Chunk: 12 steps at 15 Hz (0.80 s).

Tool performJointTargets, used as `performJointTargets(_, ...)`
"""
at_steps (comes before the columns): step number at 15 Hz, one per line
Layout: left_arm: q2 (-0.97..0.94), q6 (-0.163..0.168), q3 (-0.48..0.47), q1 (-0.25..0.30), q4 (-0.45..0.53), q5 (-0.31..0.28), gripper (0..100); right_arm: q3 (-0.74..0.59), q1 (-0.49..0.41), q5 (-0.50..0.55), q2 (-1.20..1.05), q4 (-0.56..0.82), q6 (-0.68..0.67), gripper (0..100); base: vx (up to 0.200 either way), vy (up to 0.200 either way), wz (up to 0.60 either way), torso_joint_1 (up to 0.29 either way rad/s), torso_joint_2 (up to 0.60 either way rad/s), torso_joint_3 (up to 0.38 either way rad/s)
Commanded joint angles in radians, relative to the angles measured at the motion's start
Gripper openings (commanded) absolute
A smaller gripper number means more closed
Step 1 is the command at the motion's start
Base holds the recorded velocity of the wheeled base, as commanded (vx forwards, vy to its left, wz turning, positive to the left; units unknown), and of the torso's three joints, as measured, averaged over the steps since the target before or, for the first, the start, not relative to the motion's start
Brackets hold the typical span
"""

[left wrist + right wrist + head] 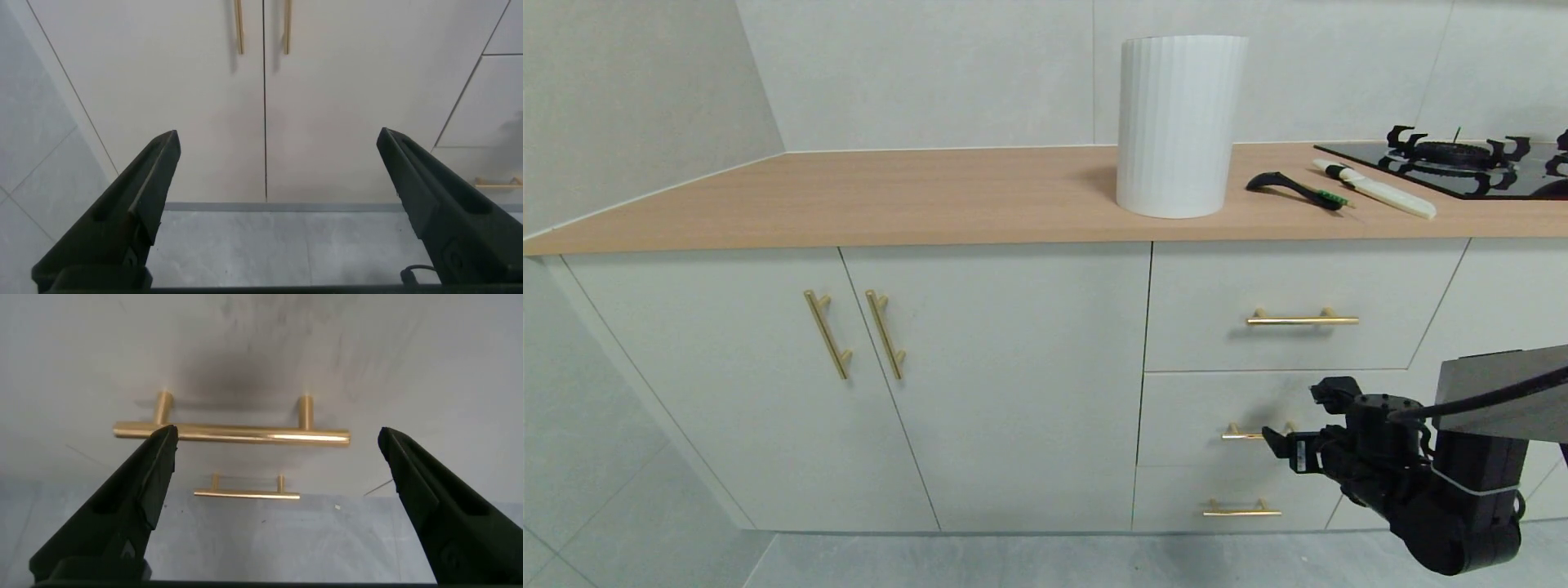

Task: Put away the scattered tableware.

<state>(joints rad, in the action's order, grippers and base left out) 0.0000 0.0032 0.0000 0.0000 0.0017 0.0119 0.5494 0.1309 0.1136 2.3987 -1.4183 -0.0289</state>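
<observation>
Your right gripper (1294, 415) hangs low in front of the drawer stack, its two fingers spread wide with nothing between them. In the right wrist view the middle drawer handle (233, 434), a gold bar, lies across the gap just ahead of the fingertips, untouched, and the bottom drawer handle (245, 492) shows beneath it. The tableware is well above and apart from this gripper, up on the wooden table (890, 196). There a black utensil (1294, 189) with a green patch on its handle lies flat just beside a white knife (1376, 189), both between a tall white ribbed container (1176, 122) and the black gas hob (1462, 159) at the table's right end. The container stands upright, near the utensil but not touching it. Your left gripper (278, 139) is also released — fingers wide apart, holding nothing — and faces the double cabinet doors (343, 106), whose gold door handles (239, 24) sit either side of the seam, with grey floor (270, 245) below.
</observation>
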Motion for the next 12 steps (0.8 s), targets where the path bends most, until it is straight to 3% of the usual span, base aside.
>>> performJointTargets(1,0.002,0.0,0.0,0.0,0.0,0.0,100,0.009,0.001,0.003,0.046,-0.002,0.0,100,0.0,0.0,0.0,0.0,0.0,0.0)
performJointTargets(12,0.002,0.0,0.0,0.0,0.0,0.0,100,0.13,0.001,0.063,0.131,-0.044,-0.054,100,0.0,0.0,0.0,0.0,0.0,0.0)
